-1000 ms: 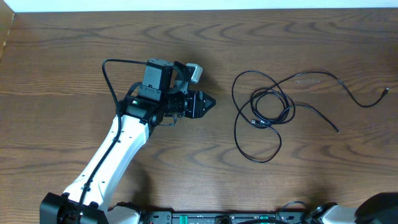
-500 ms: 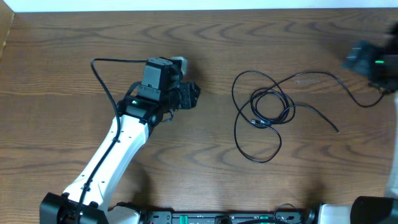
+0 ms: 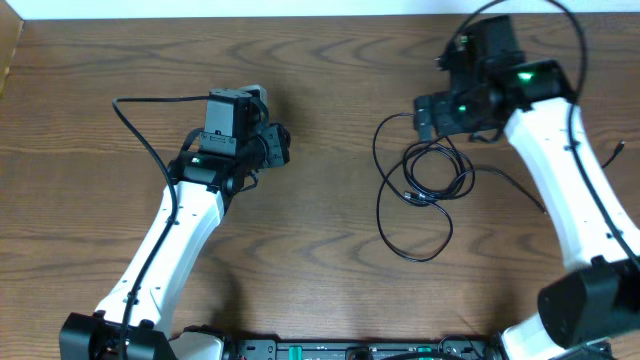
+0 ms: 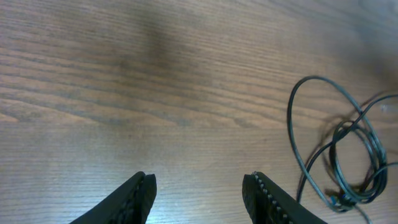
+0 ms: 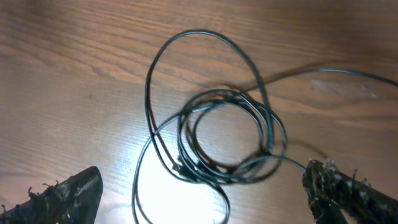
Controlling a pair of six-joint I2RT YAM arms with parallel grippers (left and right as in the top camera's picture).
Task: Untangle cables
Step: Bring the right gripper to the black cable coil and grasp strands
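A: Jaws, both units: left partly open, right spread wide, nothing between them. Left gripper (image 4: 198,196) fingers apart over bare wood; right gripper (image 5: 205,193) fingers apart at either lower corner of its wrist view.

B: Item 1, cables (image 3: 425,185)?

A: Thin black cords, loose tangle flat on table (image 3: 320,260), right of centre. Several tight overlapping rings in the middle, one bigger loop hanging toward the near edge, one arching toward the far edge. Wrist views agree: rings (image 5: 227,140) sit between right fingers but further out, not touching; same bundle (image 4: 348,155) at right edge of left wrist view.

B: Loose ends?

A: One strand runs rightward, tip (image 3: 541,208) on wood. Another strand passes under right arm (image 3: 560,170); plug end (image 3: 620,147) lies near right table edge. Plug type: too small to tell.

B: Arm positions?

A: Left arm (image 3: 170,240) angled up from near-left corner, gripper well apart from cables. Right gripper above tangle's far side; contact w/ cords: cannot tell from overhead.
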